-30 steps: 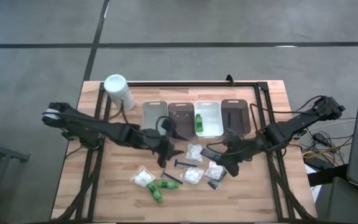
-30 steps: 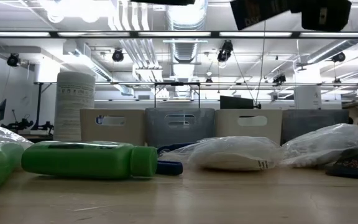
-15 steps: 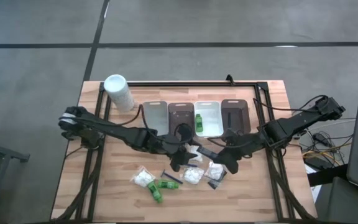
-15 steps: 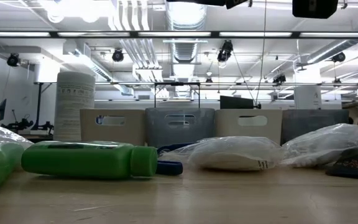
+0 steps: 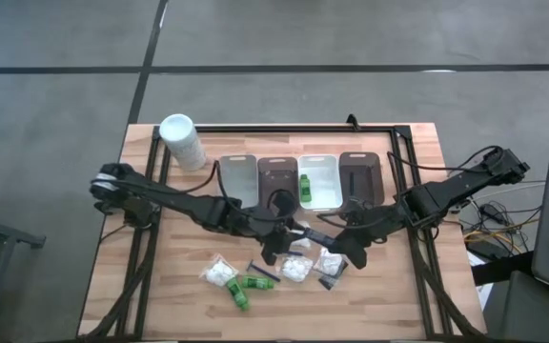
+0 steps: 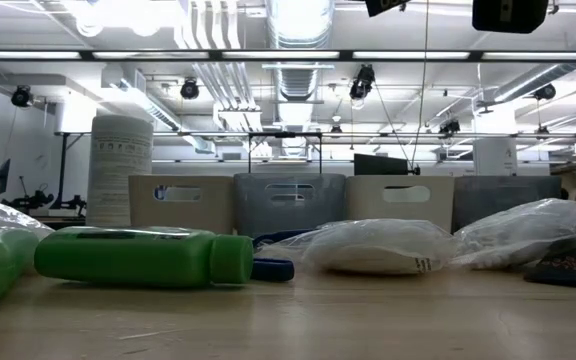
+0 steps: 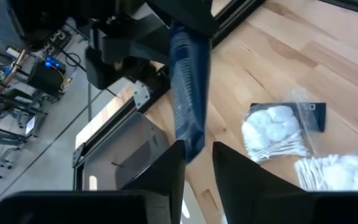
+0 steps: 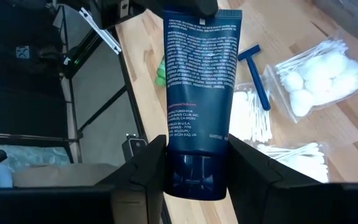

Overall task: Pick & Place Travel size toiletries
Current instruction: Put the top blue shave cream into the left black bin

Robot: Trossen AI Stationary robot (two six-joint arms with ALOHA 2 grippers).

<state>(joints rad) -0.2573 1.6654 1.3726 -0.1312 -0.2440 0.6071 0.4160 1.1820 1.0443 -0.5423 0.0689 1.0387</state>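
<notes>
Wooden tabletop (image 5: 160, 286) carries four trays (image 5: 298, 181) at 12 o'clock; a green bottle (image 5: 305, 186) lies in the white one. Mid-table, both arms meet over a dark blue tube (image 8: 199, 93). Right pincer (image 8: 197, 163) grips its cap end; left pincer (image 7: 196, 163) is closing on the opposite end. Cotton-puff packets (image 5: 295, 269), blue razor (image 5: 263, 272), green bottles (image 5: 243, 289) lie at 6 o'clock.

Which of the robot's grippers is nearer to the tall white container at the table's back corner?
Left. The left gripper is at mid-table, on the same side as the white container. The right gripper, shut on a dark blue tube, lies farther toward the other side.
</notes>
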